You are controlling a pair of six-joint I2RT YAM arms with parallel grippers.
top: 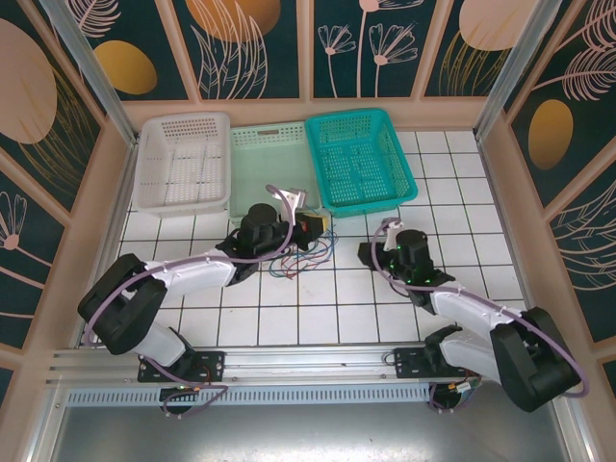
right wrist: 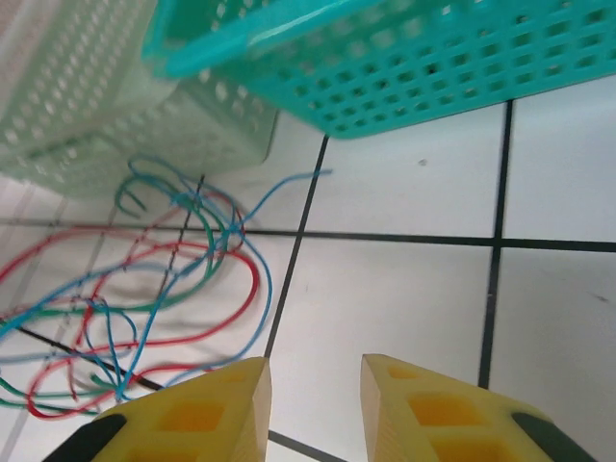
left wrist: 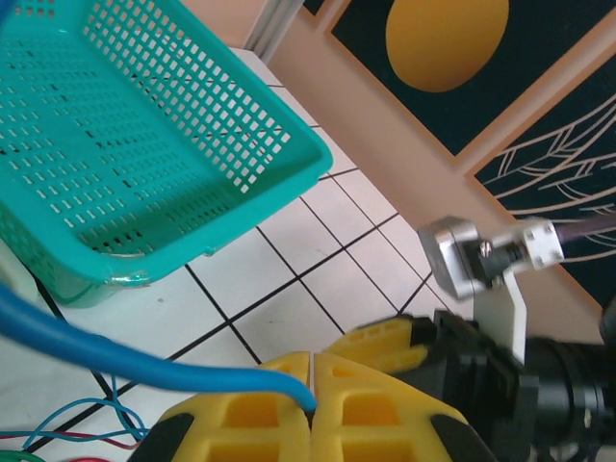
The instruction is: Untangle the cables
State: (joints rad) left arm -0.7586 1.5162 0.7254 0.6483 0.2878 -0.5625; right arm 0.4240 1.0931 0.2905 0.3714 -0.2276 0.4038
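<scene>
Clearly the left jaws were pinched shut on one blue cable (left wrist: pixel 173 364). The tangle of cables (right wrist: pixel 144 289) sprawled on the table (right wrist: pixel 404 308), ahead and left of the right jaws, which gaped empty. The left arm sat nearer.

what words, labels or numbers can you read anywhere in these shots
None can be read.
No print on the teal basket, white basket, cables, left gripper or right gripper.
A faint mark on the mint basket rim: too small to read.
</scene>
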